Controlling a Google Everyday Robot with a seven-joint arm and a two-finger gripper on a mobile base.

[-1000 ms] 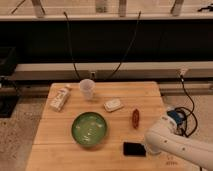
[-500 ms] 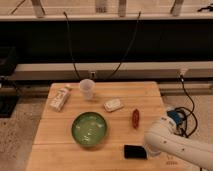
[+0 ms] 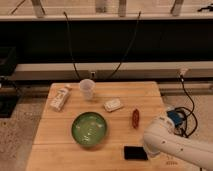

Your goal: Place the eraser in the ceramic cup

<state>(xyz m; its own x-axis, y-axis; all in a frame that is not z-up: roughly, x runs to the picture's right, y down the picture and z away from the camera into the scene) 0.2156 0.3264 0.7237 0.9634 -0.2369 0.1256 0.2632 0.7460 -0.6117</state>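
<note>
Eraser (image 3: 135, 153) is lying flat near the front edge of the wooden table (image 3: 52, 150), slightly nearer the edge than half a second ago; nothing else on the table is showing any shift since then. The white arm (image 3: 177, 147) has likewise shifted slightly, reaching in from the lower right.

The ceramic cup (image 3: 87, 89) is standing upright toward the back of the table, well apart from the eraser. The green bowl (image 3: 89, 129) is sitting between them, left of the eraser. A white carton (image 3: 59, 98) is lying left of the cup, a small white piece (image 3: 113, 104) is resting right of the cup, and a reddish-brown oblong thing (image 3: 135, 118) is lying behind the eraser.

The gripper (image 3: 149, 151) is hanging low at the eraser's right end, mostly hidden by the arm. It is spread; whether it is touching the eraser cannot be told.
</note>
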